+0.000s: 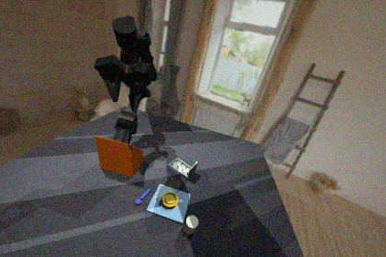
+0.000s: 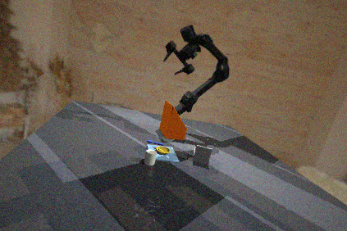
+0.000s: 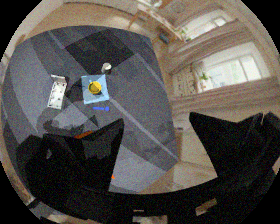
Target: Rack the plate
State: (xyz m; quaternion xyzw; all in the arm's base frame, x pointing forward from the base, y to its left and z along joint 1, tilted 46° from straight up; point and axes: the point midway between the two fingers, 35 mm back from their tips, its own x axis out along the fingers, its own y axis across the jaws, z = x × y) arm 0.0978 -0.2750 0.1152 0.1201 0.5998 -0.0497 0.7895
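A small round yellow plate point(image 1: 170, 200) point(image 2: 162, 150) point(image 3: 95, 87) lies on a light blue square mat point(image 1: 179, 215) point(image 2: 172, 157) point(image 3: 87, 99). A small whitish dish rack point(image 1: 181, 167) point(image 2: 202, 156) point(image 3: 56, 96) stands on the table beside the mat, with a raised panel at one end. Nothing is seen standing in it, but its slots are too small to make out clearly. My gripper point(image 1: 124, 104) point(image 2: 170, 67) point(image 3: 157, 119) is open and empty. It hangs high above the table, well away from the plate and the rack.
An upright orange block point(image 1: 117, 157) point(image 2: 172, 124) point(image 3: 83, 135) stands between the arm's base and the mat. A blue spoon point(image 1: 143, 197) point(image 2: 155, 142) point(image 3: 100, 108) lies beside the mat. A white cup point(image 1: 192, 222) point(image 2: 150, 157) point(image 3: 107, 67) stands near the mat's opposite side.
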